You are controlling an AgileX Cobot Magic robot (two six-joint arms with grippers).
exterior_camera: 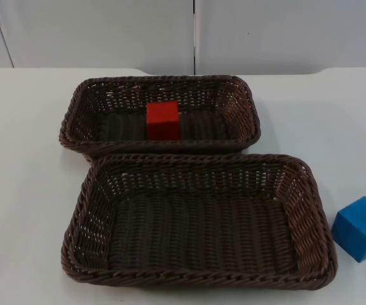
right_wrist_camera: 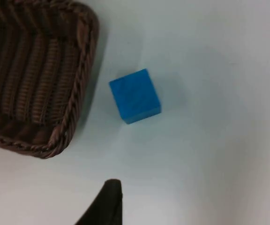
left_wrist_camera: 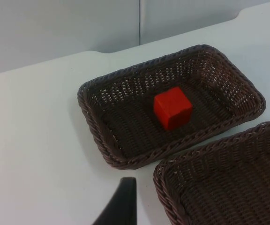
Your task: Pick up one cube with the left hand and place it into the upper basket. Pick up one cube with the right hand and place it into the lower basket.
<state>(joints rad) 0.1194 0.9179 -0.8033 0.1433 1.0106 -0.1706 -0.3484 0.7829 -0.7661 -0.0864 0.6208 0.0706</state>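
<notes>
Right gripper [right_wrist_camera: 108, 206] hangs above the bare white table [exterior_camera: 24, 159], looking down on the small blue wooden cube [right_wrist_camera: 135, 96] that sits just beside the lower brown woven basket [exterior_camera: 199, 219], outside its right wall — whether its fingers are open I cannot tell. Left gripper [left_wrist_camera: 121, 206] waits off the upper brown woven basket [exterior_camera: 161, 114], its fingers likewise unreadable; the red cube [exterior_camera: 162, 121] already lies inside that basket. Judging from this, the blue cube comes next — descend squarely, straddle two flat faces, and keep clear of the wicker rim.
</notes>
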